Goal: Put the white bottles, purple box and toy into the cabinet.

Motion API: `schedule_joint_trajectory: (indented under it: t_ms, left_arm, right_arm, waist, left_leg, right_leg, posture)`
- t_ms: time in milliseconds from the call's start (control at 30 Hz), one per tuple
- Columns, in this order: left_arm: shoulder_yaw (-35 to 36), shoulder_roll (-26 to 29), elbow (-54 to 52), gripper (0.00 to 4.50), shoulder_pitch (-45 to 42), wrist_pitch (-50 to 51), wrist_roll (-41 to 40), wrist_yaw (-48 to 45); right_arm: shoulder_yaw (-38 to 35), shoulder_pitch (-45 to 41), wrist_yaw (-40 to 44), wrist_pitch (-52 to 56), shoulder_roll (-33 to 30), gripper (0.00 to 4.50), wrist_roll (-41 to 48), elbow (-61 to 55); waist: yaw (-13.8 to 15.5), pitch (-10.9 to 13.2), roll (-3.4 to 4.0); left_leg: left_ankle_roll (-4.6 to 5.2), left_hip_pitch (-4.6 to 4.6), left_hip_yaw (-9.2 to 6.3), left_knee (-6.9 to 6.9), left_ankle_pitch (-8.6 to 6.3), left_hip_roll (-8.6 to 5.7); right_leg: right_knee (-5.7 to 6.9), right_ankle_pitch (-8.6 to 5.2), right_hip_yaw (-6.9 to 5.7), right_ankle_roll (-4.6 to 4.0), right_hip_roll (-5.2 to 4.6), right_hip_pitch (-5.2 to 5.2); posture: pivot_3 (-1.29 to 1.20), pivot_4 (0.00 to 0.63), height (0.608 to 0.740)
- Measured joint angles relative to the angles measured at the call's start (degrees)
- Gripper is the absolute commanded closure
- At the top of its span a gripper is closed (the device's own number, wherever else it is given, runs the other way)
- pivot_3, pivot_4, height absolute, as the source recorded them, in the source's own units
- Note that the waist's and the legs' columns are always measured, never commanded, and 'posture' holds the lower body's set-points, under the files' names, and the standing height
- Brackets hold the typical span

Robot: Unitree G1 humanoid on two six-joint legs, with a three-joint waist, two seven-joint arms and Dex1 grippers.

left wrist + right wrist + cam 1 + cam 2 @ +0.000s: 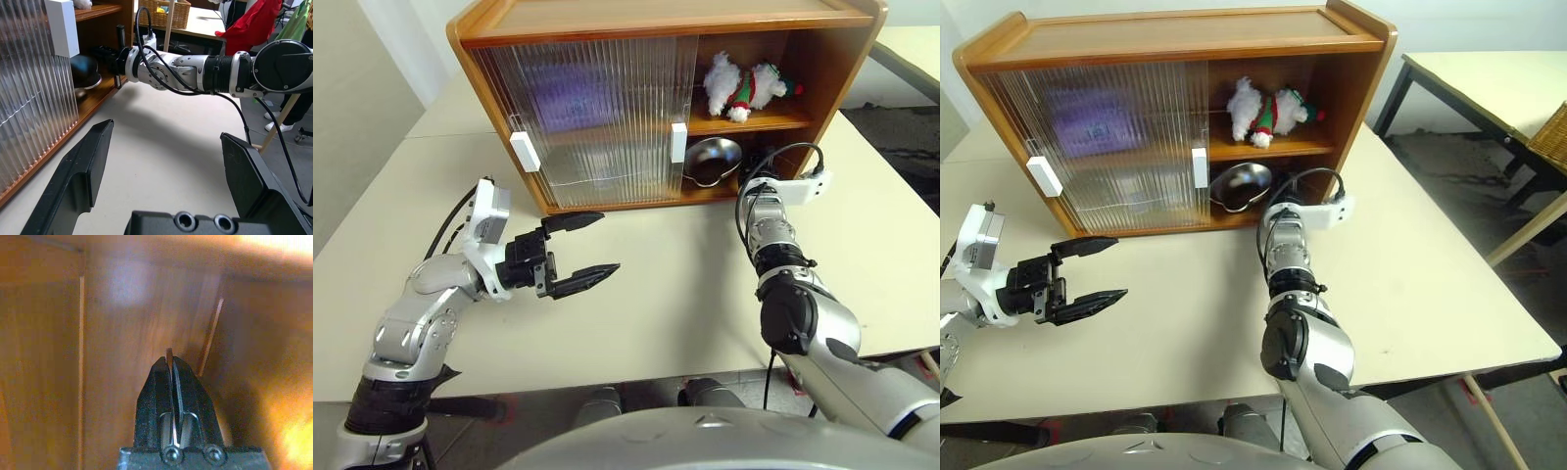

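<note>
Right gripper (172, 363) reaching into the big wooden cabinet's (822, 78) lower shelf, fingers nearly together, grasping nothing.
Fluffy white plush toy (744, 88) already on the upper shelf; purple shape behind the ribbed door; white bottles unseen.

A: What sort of place? Home?
B: Nope, prob a lab/test room. Plain pale tables (1449, 294) pushed together, wicker basket (159, 12) on another table, red cloth (249, 24) hanging nearby.
</note>
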Motion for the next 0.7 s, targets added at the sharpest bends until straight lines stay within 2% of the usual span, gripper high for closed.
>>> schedule_joint_trajectory:
  t_ms: [167, 333, 667, 700]
  left_arm:
    - [0.0, 0.1, 0.1, 0.00, -0.5, 0.0, 0.0, -1.0]
    - [0.0, 0.2, 0.6, 0.00, -0.8, 0.0, 0.1, -1.9]
    - [-0.6, -1.4, 2.1, 0.00, -3.2, -0.6, 0.4, -1.3]
    - [-0.7, -1.8, 2.1, 0.00, -2.7, -0.7, 0.4, -1.1]
  right_arm:
    - [-0.1, 2.0, -0.2, 1.3, 0.1, 1.92, -0.8, -2.3]
    - [1.3, 6.7, -0.3, 5.7, 0.2, 0.05, -2.0, -11.2]
    - [8.3, 23.0, 1.6, 20.3, -2.8, 0.01, -4.8, -33.3]
    - [10.5, 25.8, 3.5, 22.8, -4.3, 0.19, -5.5, -36.3]
  waist:
    - [-0.4, 0.0, -0.01]
    - [-0.6, 0.0, -0.02]
    - [-1.0, -0.1, -0.02]
    - [-1.0, -0.1, -0.03]
  left_leg:
    - [0.00, 0.03, 0.02, 0.00, 0.00, 0.05]
    - [0.00, 0.03, 0.06, 0.01, 0.00, 0.06]
    - [0.03, 0.10, 0.08, 0.19, 0.03, 0.06]
    - [0.02, 0.12, 0.09, 0.23, 0.03, 0.05]
  right_leg:
    - [0.00, 0.01, -0.04, -0.03, 0.03, 0.00]
    - [0.00, 0.01, -0.05, -0.02, 0.03, 0.01]
    - [0.00, 0.06, -0.05, 0.09, 0.04, 0.19]
    - [0.00, 0.02, -0.05, 0.15, 0.05, 0.24]
  posture:
    - [-0.12, 0.035, 0.740]
    - [-0.14, 0.034, 0.740]
    - [-0.12, 0.044, 0.740]
    - [-0.12, 0.044, 0.740]
